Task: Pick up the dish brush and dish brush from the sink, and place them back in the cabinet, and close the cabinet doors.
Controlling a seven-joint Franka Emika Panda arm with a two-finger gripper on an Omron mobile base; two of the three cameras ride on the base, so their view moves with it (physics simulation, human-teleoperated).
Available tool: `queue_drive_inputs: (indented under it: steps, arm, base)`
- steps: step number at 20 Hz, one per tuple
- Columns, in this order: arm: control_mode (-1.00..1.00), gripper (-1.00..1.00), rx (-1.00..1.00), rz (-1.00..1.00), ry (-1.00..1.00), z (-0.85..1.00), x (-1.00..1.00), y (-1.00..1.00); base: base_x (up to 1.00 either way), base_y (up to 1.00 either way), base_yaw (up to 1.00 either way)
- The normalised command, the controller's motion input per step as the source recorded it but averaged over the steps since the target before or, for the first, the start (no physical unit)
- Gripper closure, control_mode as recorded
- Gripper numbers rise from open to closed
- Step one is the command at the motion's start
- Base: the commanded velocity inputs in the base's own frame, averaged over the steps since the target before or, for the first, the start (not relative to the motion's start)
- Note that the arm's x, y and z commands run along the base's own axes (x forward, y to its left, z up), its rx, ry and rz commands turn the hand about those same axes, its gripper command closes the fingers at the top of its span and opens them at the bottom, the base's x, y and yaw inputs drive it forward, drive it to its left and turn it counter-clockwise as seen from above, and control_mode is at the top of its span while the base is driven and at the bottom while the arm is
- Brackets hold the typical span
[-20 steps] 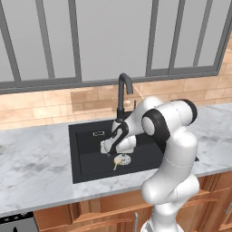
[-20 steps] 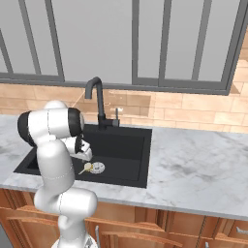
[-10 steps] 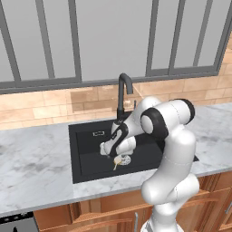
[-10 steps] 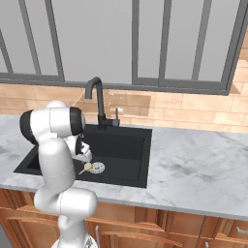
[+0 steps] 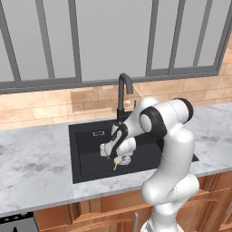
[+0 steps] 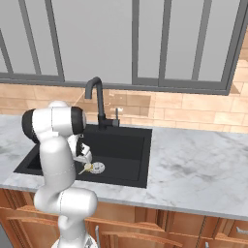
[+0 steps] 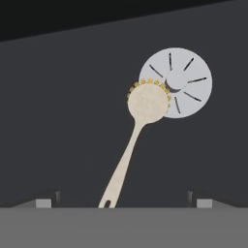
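Tool (image 7: pixel 124 201) released, jaws wide apart, low inside the sink (image 5: pixel 86 154), holding nothing; seen also from left base cam (image 5: pixel 110 152) & right base cam (image 6: pixel 85 156). Hand cam: finger tips (image 7: pixel 44 202) sit at either side of the lower frame, w/ the brush (image 7: pixel 131 145) handle end between them, not touching either. Brush lies flat on the basin floor, tan handle running up & slightly right to a round head w/ yellowish bristle tips at its rim. Head overlaps the lower-left edge of the round grey drain (image 7: pixel 181 82); rest of brush on bare black floor. Base cams: brush (image 5: pixel 117 161) just below the tool, beside the drain (image 5: pixel 125 159); same from the right (image 6: pixel 86 168), drain (image 6: pixel 98 167) next to it. Second brush: cannot tell, none made out. Arm (image 5: pixel 165 136) bends from base down into the basin. Sink is black, single basin, set in a grey-white marble worktop (image 5: pixel 31 167). Wooden drawer fronts (image 6: pixel 160 232) under the worktop edge. Behind the basin: tall black curved faucet (image 5: pixel 123 93), upright at rear rim. Beyond: tan brick backsplash (image 6: pixel 193 114). Farthest: grey-framed panes (image 5: pixel 113 36) above the backsplash, across the full width.
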Motion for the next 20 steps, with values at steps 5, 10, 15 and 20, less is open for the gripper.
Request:
queue_drive_inputs:
  steps: [5,10,15,20]
  arm:
    - [-1.00,-1.00,0.00,0.00,0.00,-0.14,0.00,0.00]
    - [-1.00,-1.00,0.00,0.00,0.00,-0.16,0.00,0.00]
    - [-1.00,-1.00,0.00,0.00,0.00,-0.19,0.00,0.00]
    - [-1.00,-1.00,0.00,0.00,0.00,-0.17,0.00,0.00]
  base:
    - [0.00,0.00,0.00]
    - [0.00,0.00,0.00]
    - [0.00,0.00,0.00]
    - [0.00,0.00,0.00]
